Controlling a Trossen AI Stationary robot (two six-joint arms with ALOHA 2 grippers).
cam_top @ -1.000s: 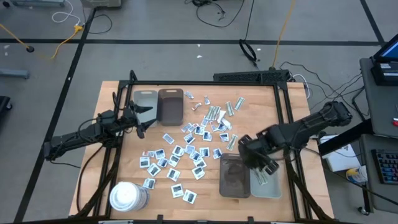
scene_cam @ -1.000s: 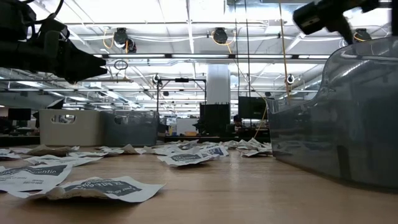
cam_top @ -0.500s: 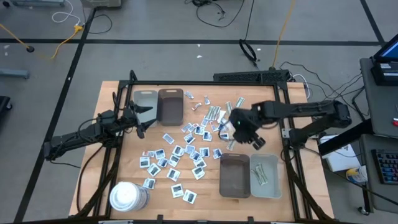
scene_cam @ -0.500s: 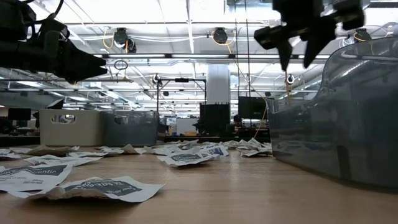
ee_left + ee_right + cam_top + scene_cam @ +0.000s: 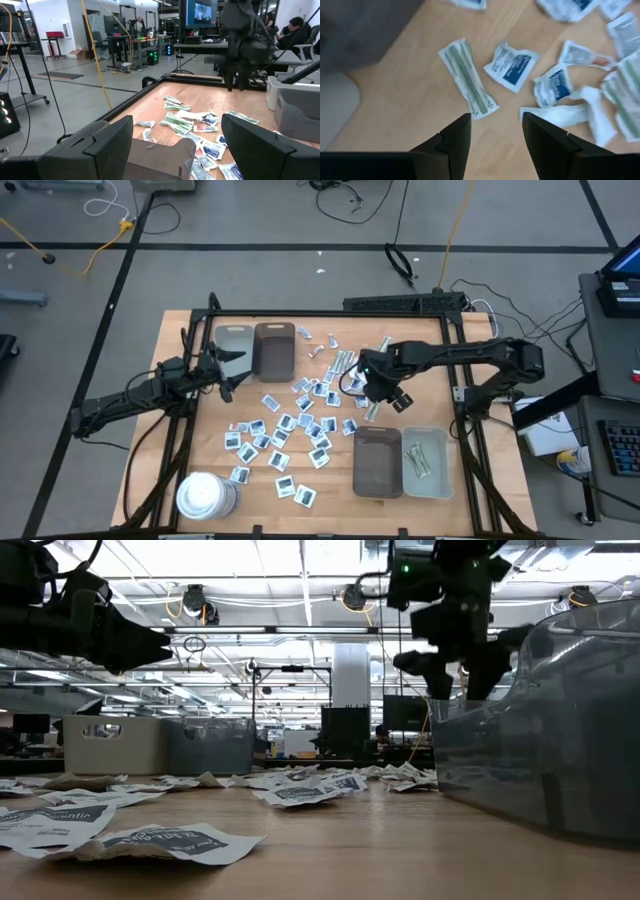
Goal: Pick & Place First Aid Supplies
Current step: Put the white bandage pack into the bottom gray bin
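High view shows the right gripper [image 5: 374, 387] hanging over the middle-right part of the wooden table [image 5: 180, 450], its fingers parted and holding nothing; under it and around it lie the first aid supplies [image 5: 300, 425], a loose scatter of white packets with blue print and pale green strips; most of the packets spread away from this gripper toward the left arm, and some strips lie just beyond it toward the far edge; in the right wrist view the two dark fingers [image 5: 455, 137] stand apart over bare wood, and one green strip [image 5: 468, 79] lies flat just ahead of them, with a blue-printed packet [image 5: 511, 66] beside it, not touching the fingers; near this gripper, toward the front edge, stand a brown tray [image 5: 377, 463] and a grey tray [image 5: 428, 463] side by side, and the grey one has some strips inside; the left gripper [image 5: 222, 368] waits at the left side of the table, its fingers wide apart and empty, next to a second grey tray [image 5: 233, 340] and second brown tray [image 5: 274, 348]; a white cylinder [image 5: 205, 495] stands at the front left corner.
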